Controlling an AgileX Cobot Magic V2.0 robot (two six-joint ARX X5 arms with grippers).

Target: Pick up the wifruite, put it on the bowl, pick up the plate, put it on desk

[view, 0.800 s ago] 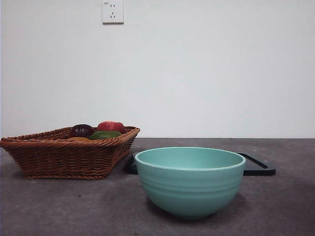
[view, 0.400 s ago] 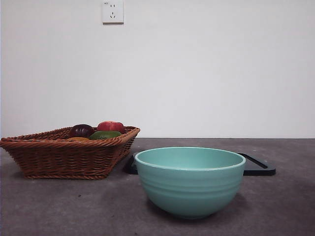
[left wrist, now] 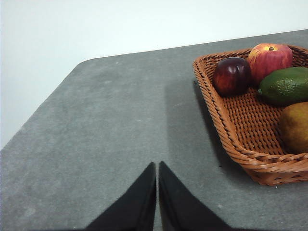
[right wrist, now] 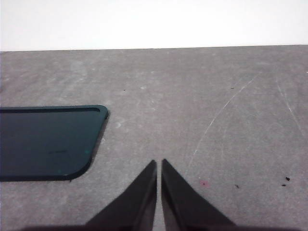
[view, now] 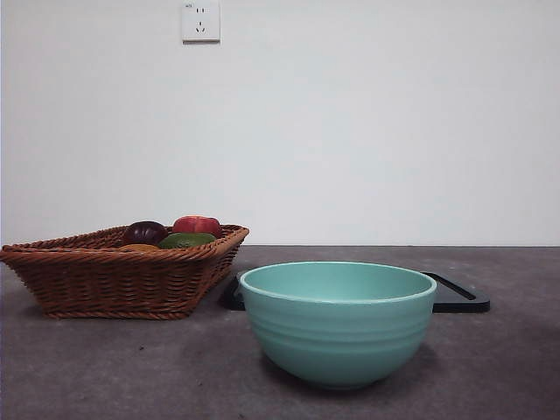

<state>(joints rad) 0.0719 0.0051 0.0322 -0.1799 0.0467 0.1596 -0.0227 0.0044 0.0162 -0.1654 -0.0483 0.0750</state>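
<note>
Nothing has moved: both the left gripper [left wrist: 157, 166] and right gripper [right wrist: 159, 163] wait closed and empty. Orange-brown oval wifruite [left wrist: 294, 126] lies in the woven wicker basket [left wrist: 240, 149]; pale teal glossy bowl [view: 338, 322] stands empty, so every step remains.

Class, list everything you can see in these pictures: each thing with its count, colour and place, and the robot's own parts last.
bowl: one, pale teal-green, on the desk in front
basket: one, brown wicker, beside the bowl
wifruite: one, orange-brown, in the basket
purple fruit: one, dark, in the basket
red fruit: one, in the basket
green fruit: one, in the basket
tray: one, black, flat, behind the bowl
desk: one, dark grey
wall socket: one, white
left gripper: black, shut, over bare desk near the basket
right gripper: black, shut, near the tray
</note>
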